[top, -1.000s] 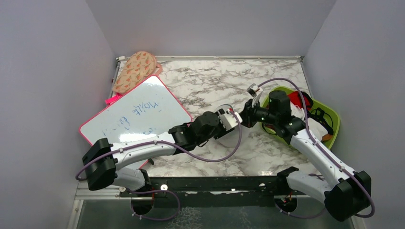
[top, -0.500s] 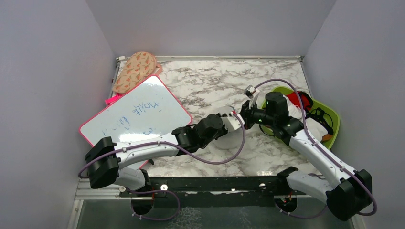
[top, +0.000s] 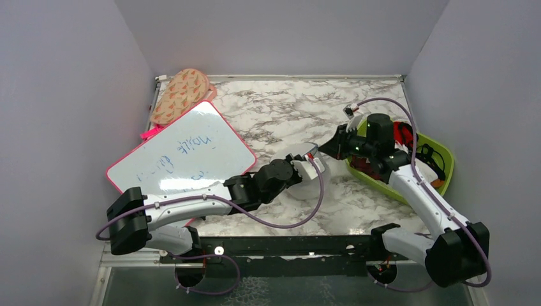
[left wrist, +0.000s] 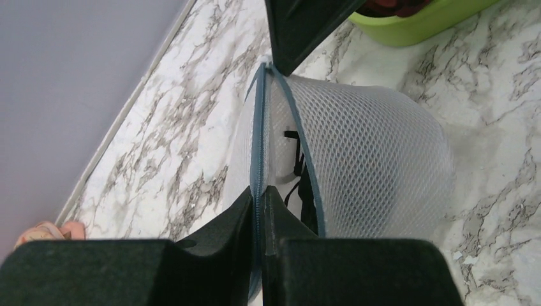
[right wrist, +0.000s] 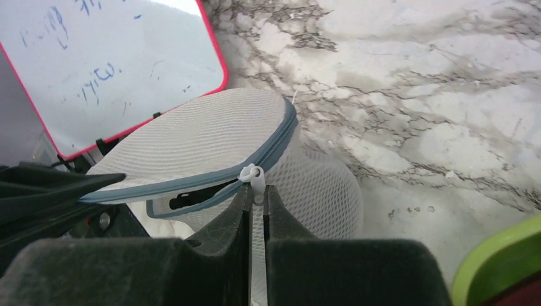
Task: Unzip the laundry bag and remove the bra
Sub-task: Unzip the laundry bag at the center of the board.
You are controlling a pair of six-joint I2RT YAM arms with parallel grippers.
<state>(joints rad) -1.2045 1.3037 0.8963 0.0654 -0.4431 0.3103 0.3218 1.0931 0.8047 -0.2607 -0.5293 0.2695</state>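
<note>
Our right gripper (right wrist: 257,199) is clamped on the white zipper pull (right wrist: 251,173), and our left gripper (left wrist: 258,205) is pinched shut on the rim of the laundry bag (left wrist: 370,166). We should drag the pull along the rim's curve, not upward, with the left anchoring. The bra (left wrist: 306,194) shows dark inside the bag.

Left fingers (left wrist: 220,226) clamped onto laundry bag (left wrist: 370,166) rim; right arm (top: 415,185) shifted rightward.
</note>
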